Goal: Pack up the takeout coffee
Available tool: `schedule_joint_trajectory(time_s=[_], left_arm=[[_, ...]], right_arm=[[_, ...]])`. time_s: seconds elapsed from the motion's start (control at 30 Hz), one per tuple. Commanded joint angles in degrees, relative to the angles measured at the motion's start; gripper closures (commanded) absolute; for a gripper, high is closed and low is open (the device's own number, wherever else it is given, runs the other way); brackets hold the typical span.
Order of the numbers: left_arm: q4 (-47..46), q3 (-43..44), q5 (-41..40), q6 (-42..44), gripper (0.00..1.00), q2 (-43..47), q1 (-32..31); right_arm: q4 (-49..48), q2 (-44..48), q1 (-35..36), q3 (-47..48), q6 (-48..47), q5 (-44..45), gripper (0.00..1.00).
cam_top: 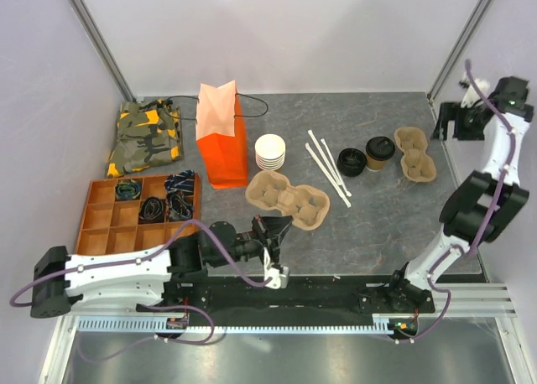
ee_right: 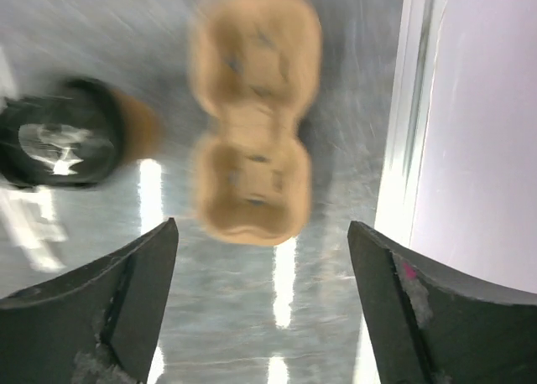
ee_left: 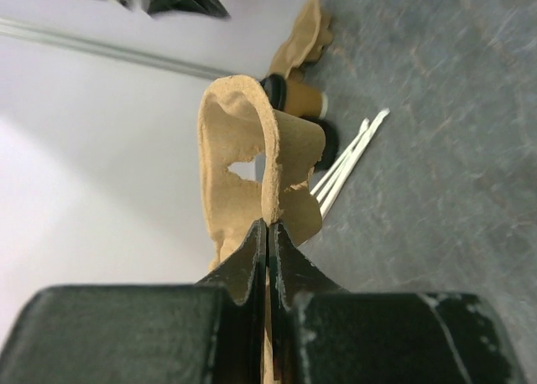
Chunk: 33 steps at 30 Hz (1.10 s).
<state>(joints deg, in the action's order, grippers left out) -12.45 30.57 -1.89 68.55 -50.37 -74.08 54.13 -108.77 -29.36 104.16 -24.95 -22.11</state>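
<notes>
Left claw is clamped on the near rim of the large pulp carrier, jaws pressed together on the card. Right claw stands wide and holds nothing, raised above the smaller carrier near the right edge of the bench. The takeout coffee stands upright on the bench, lid on, between the loose black lid and the smaller carrier, well apart from the orange bag.
</notes>
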Motion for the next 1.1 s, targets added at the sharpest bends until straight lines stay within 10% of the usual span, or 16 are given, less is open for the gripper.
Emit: schedule_joint_trajectory(time_s=[0.0,0.2,0.47,1.07], left_arm=[[-10.7,0.6,-7.8,9.1,0.98,-6.3,-0.2],[-22.0,4.1,-15.8,15.4,0.98,-16.4,-0.4],[-26.4,12.8,-21.1,15.2,0.98,-26.3,-0.3],[-28.3,17.4,-23.9,13.8,0.98,-32.8,-0.3]], right_arm=[[3.4,15.0,0.0,2.5,11.5,-11.4,0.09],[0.4,28.7,1.9,-13.8,29.7,-27.0,0.08],[-17.1,50.3,14.7,-38.0,46.6,-26.8,0.22],[-27.7,51.3,31.8,-42.7,55.1,-16.7,0.37]])
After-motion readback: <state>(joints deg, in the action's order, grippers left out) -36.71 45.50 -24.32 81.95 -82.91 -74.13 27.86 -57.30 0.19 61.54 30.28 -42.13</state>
